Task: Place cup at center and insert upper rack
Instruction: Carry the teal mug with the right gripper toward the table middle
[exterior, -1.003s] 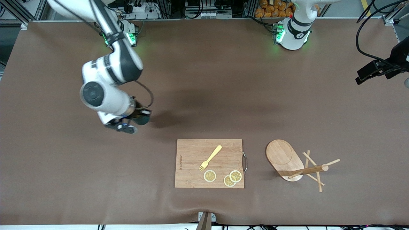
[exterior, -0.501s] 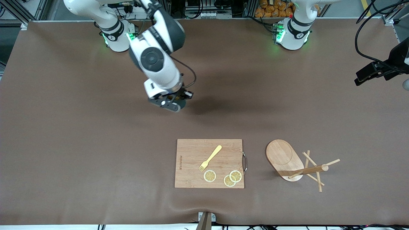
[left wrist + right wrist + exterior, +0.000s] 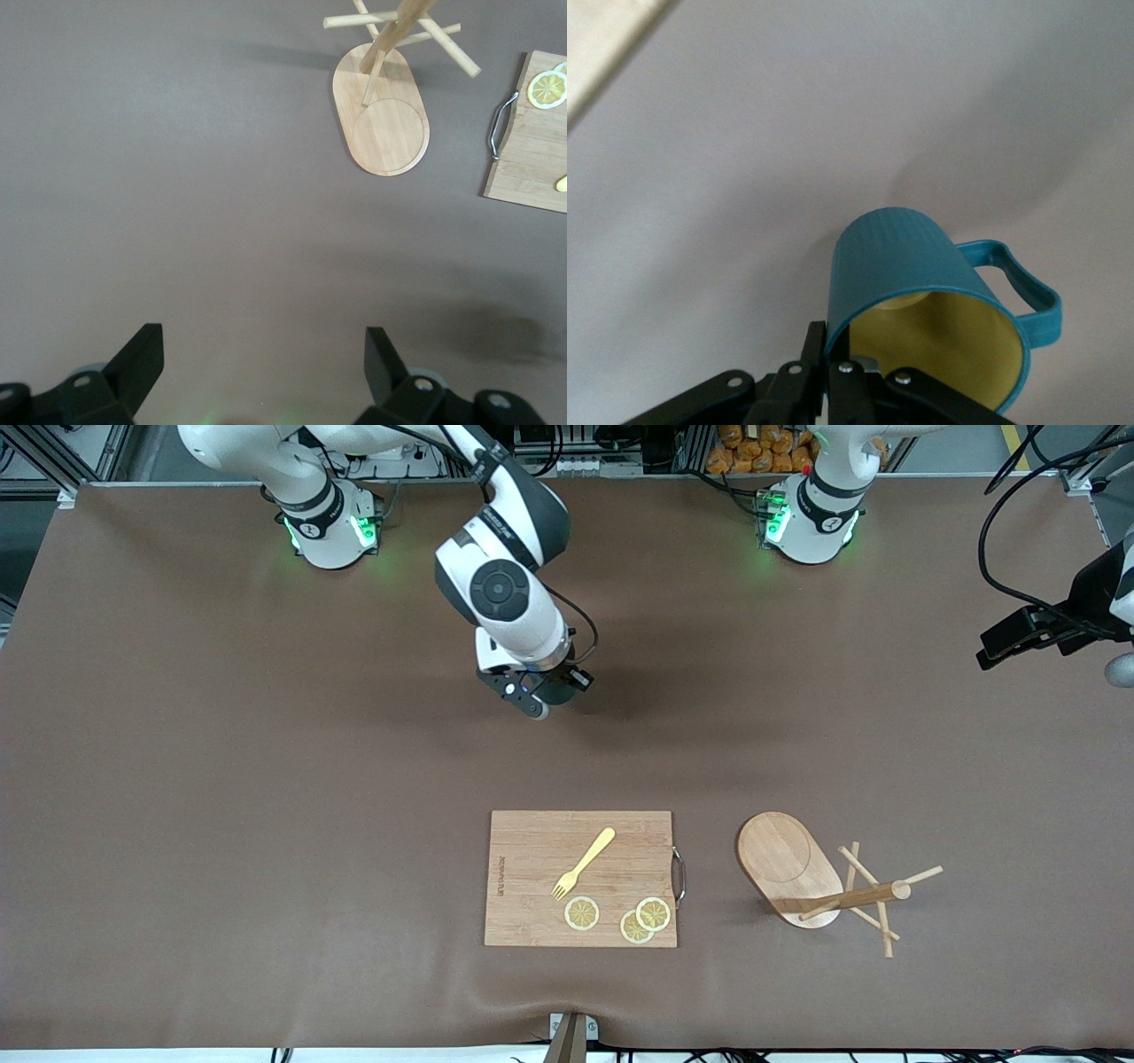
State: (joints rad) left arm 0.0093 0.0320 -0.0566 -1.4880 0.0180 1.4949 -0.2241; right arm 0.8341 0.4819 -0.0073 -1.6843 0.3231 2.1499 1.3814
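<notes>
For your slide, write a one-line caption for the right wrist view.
Right gripper shut on the rim of the teal cup, carried above the bare brown table.

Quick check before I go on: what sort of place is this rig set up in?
Probably a robotics lab staged as a kitchen counter: a brown-covered table, aluminium framing and cables along its edge, plus a cutting board with lemon slices.

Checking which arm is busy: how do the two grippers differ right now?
The right gripper hangs over bare table, its jaws shut on the cup's rim; the left gripper waits with jaws open and empty. The right gripper is over mid-table; the left gripper is at the left arm's end of the table. Both are off the table.
</notes>
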